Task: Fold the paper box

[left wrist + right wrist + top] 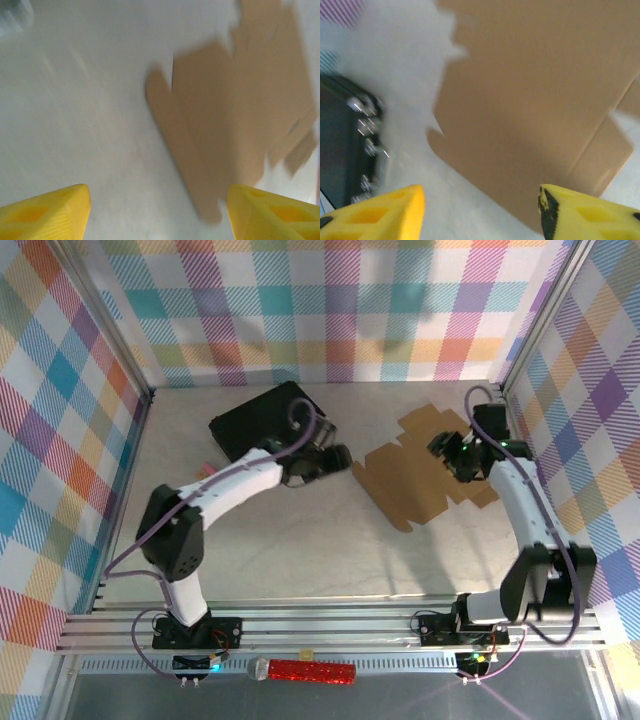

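Observation:
The paper box point(425, 468) is a flat brown die-cut cardboard sheet with flaps, lying on the white table right of centre. My left gripper point(338, 458) hovers just off its left edge. In the left wrist view its yellow fingers point(45, 210) stand wide apart, the gripper point(159, 215) open with nothing between them and the cardboard point(235, 115) ahead to the right. My right gripper point(447, 450) is over the sheet's right part. In the right wrist view it point(482, 212) is open above the cardboard point(535, 100), holding nothing. Both wrist views are blurred.
A black hard case point(265, 420) lies at the back left, behind the left arm, and shows at the left edge of the right wrist view point(342, 135). A small pink thing point(205, 470) lies near the left arm. A red glittery stick point(300, 671) rests on the front rail. Plaid walls enclose the table.

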